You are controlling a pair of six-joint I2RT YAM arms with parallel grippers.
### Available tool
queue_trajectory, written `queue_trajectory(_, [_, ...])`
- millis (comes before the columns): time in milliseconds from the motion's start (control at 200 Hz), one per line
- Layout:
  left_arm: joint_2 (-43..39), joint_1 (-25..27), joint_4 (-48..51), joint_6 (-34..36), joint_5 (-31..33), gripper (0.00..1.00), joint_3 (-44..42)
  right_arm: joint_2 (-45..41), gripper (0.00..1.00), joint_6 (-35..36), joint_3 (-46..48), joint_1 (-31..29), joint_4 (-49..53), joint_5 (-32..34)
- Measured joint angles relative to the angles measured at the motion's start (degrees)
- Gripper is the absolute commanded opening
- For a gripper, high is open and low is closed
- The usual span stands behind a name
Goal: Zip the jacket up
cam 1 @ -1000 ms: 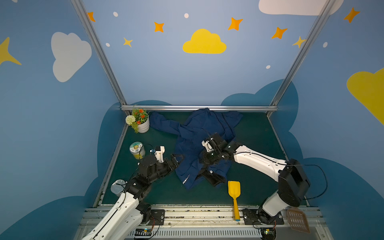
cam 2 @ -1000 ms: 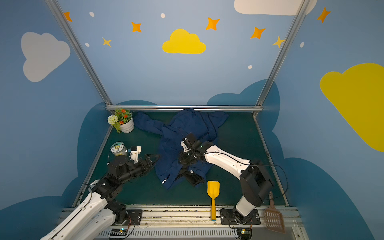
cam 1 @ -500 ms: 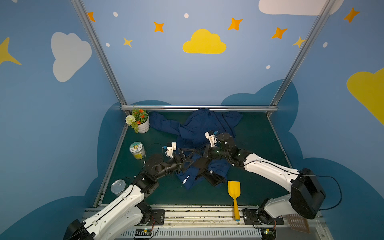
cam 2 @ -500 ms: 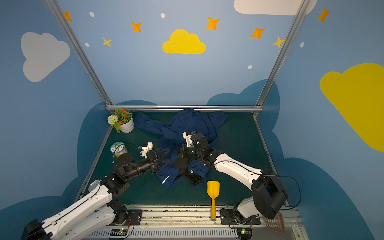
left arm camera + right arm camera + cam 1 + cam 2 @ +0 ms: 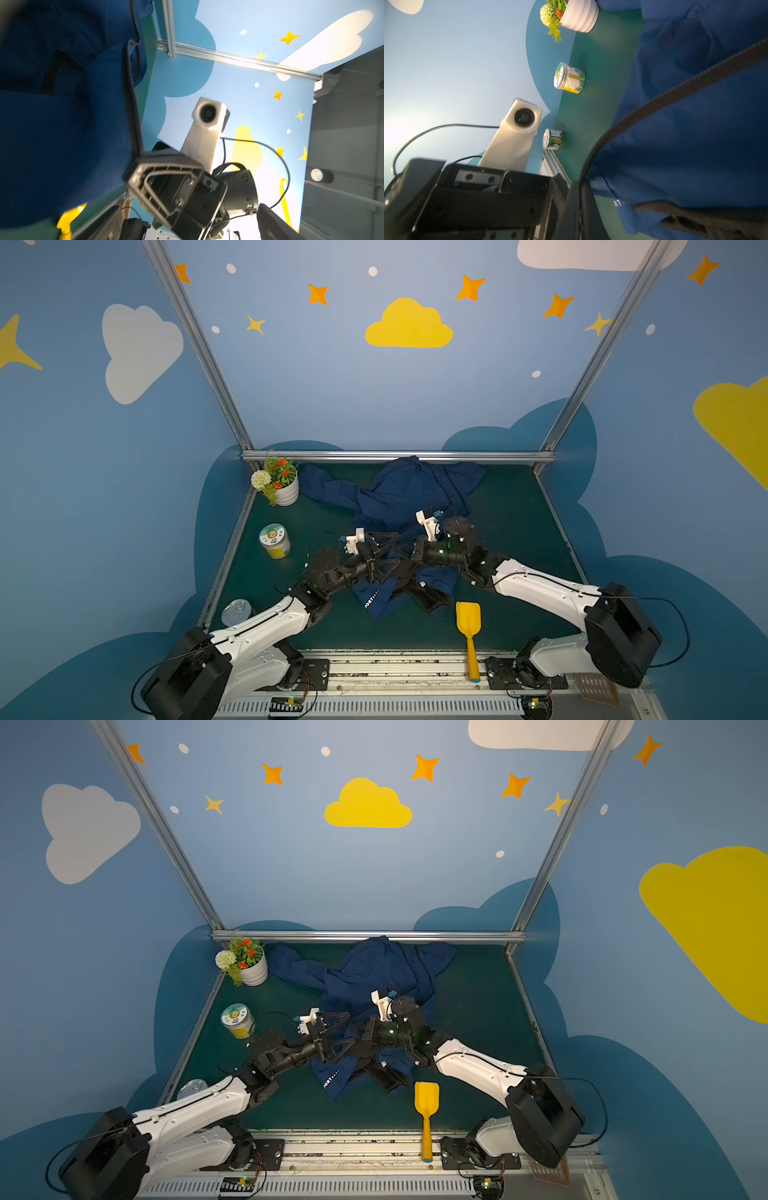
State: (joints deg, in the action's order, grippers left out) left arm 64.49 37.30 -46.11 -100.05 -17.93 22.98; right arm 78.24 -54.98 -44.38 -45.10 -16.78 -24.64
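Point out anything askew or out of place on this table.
The navy-blue fabric jacket lies crumpled and unzipped, bunched against the back rail, one sleeve flung toward the white flowerpot. The yellow plastic scoop pokes its handle past the front edge of the green mat.

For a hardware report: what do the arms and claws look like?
The left arm and right arm are white with black joints and thin black cables. The left claw and right claw are black triangular frames.
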Motion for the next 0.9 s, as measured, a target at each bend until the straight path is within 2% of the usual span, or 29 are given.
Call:
queue_trajectory(145, [7.41,0.04,-7.39,-3.08,1.05,0.95,0.09,-4.46,0.00,-0.39,2.84,0.00,-0.87,0.50])
queue_trajectory(280, [14.78,0.28,-13.11,-5.16,1.14,0.82,0.85,-8.22,0.00,-0.63,4.94,0.07,-0.72,0.85])
queue_trajectory(385, [17.25,0.26,-15.74,-5.97,1.81,0.74,0.85,-11.34,0.00,-0.81,7.04,0.39,-0.17,1.42])
queue_trajectory(516, [17.03,0.35,-15.58,-5.20,2.25,0.55,1.03,-14.56,0.00,-1.14,8.96,0.87,1.40,2.27])
queue_trajectory(686, [11.82,0.33,-9.62,-2.21,3.76,0.24,0.96,-18.12,0.00,-1.62,11.54,1.79,1.79,3.54])
queue_trajectory(901, [6.45,0.20,-1.81,1.55,5.16,0.11,0.94,-17.70,0.00,-1.79,11.85,2.54,1.60,2.86])
